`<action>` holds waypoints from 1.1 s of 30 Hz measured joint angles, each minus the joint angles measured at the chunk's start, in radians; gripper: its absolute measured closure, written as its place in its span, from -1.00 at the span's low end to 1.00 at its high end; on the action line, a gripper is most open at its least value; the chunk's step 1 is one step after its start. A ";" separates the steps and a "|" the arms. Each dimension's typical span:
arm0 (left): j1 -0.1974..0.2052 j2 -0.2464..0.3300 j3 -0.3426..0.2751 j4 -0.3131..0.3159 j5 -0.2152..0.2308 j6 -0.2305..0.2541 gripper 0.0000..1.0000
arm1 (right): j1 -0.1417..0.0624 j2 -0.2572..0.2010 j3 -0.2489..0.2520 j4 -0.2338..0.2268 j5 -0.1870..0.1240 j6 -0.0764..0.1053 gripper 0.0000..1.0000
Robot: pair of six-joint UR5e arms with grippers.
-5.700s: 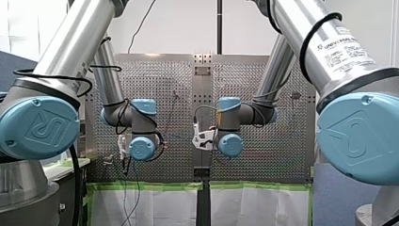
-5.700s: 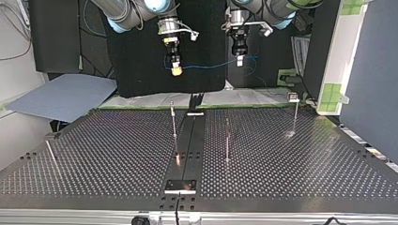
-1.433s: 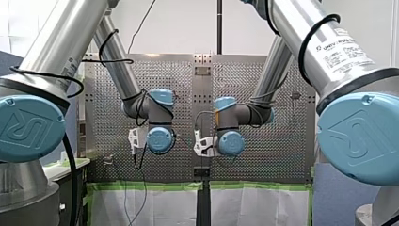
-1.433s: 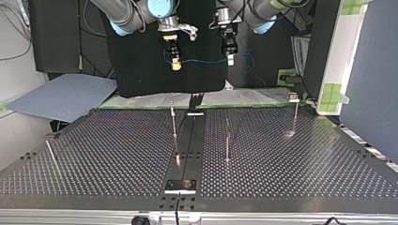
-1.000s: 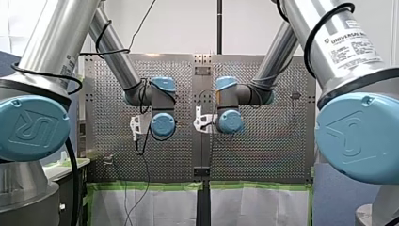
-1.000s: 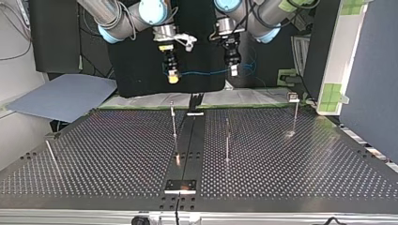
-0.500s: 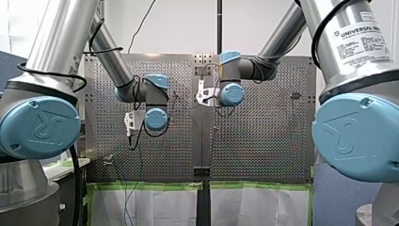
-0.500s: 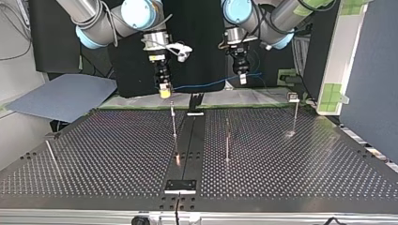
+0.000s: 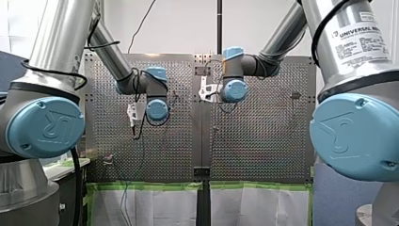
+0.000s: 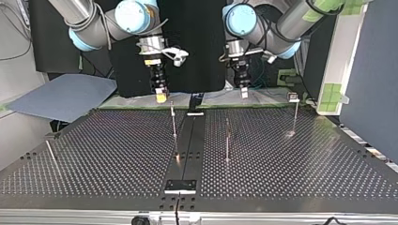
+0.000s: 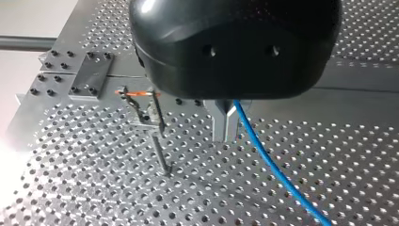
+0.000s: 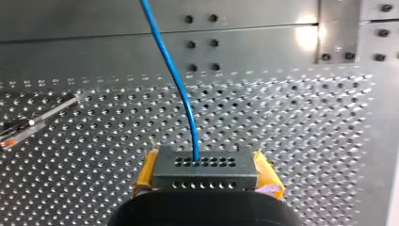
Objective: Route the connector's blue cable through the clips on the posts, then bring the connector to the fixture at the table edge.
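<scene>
In the right wrist view my right gripper (image 12: 205,186) with yellow pads (image 12: 145,175) is shut on the grey connector (image 12: 204,170). The blue cable (image 12: 175,80) rises from the connector's face and runs ahead over the perforated plate. My left gripper (image 11: 226,126) has its metal fingers shut on the blue cable (image 11: 273,165), next to a thin post (image 11: 157,146) topped by a clip (image 11: 139,94). In the top view my right gripper (image 10: 160,97) hangs just above the table's far edge beside a post (image 10: 173,119), and my left gripper (image 10: 243,92) hangs further to that view's right.
Two more upright posts (image 10: 227,140) (image 10: 295,112) stand on the perforated table (image 10: 117,159), and a leaning rod (image 10: 50,154) is at the top view's left. A small metal plate (image 10: 180,186) sits on the centre strip at the near edge. A grey sheet (image 10: 65,96) lies beyond the table.
Both grippers have come down toward the table's far edge in the top view and drawn a little apart. The right one has moved toward that view's left, the left one toward its right.
</scene>
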State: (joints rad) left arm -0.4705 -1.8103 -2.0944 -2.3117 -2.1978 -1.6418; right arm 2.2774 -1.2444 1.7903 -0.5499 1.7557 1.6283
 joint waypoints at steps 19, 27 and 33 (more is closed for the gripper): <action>0.039 0.001 0.081 -0.048 0.060 -0.002 1.00 | -0.061 0.043 -0.046 0.011 -0.091 0.003 1.00; 0.052 -0.001 0.138 -0.081 0.096 0.003 1.00 | -0.081 0.064 -0.065 0.011 -0.117 0.004 1.00; 0.068 -0.001 0.175 -0.106 0.101 0.013 1.00 | -0.084 0.084 -0.094 0.018 -0.128 0.001 1.00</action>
State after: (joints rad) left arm -0.4029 -1.8111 -1.9193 -2.4174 -2.0966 -1.6291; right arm 2.1933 -1.1599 1.6968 -0.5321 1.6276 1.6292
